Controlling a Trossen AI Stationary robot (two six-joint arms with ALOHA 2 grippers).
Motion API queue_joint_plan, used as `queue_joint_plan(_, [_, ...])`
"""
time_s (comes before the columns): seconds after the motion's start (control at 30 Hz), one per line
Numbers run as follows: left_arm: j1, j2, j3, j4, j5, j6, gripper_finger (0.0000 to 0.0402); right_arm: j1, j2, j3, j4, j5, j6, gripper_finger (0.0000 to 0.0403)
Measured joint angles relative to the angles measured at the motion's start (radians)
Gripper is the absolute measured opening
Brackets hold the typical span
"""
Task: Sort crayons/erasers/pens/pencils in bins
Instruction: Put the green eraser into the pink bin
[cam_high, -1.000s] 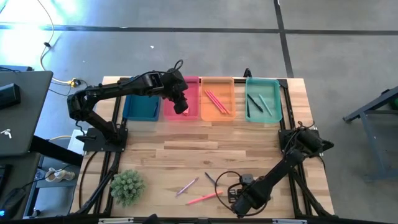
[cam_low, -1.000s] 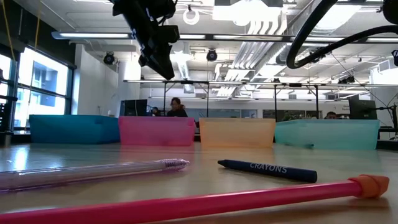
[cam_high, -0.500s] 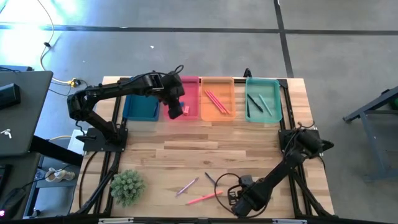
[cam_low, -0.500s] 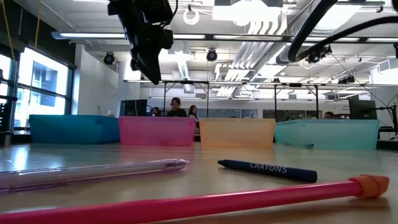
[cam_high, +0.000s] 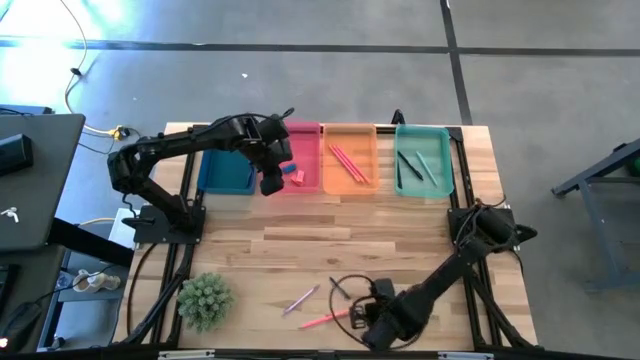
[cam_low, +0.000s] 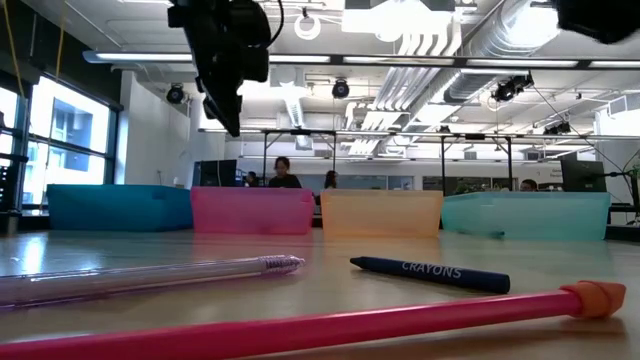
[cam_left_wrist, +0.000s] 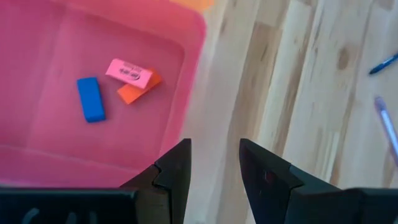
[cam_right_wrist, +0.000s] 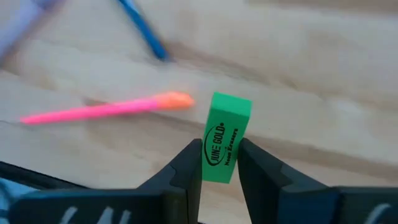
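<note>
Your left gripper (cam_left_wrist: 214, 171), fingers apart and empty, has slid left off the pink bin (cam_high: 303, 180). Your right gripper (cam_right_wrist: 219, 163), clamped on the green eraser (cam_right_wrist: 224, 137), has shifted left.

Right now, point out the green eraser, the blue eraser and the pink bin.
green eraser (cam_right_wrist: 225, 137), right wrist view, middle of its printed face.
blue eraser (cam_left_wrist: 91, 99), left wrist view, centre of its top.
pink bin (cam_left_wrist: 56, 37), left wrist view, bare floor.

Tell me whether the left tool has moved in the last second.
Yes. In the high view the left tool slid from over the pink bin toward the blue bin.
</note>
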Motion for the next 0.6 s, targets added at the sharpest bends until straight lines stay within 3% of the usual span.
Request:
queue_joint_plan(0.33, [0.096,-0.036,0.000,-0.016,-0.026,0.080,0.0122,-0.186,-0.002,0.084,-0.008,0.042,-0.289,0.0083])
queue_joint_plan(0.6, [0.157,-0.152,0.000,-0.009,-0.205,0.089,0.0122,-0.365,-0.003,0.126,-0.007,0.048,-0.538,0.0083])
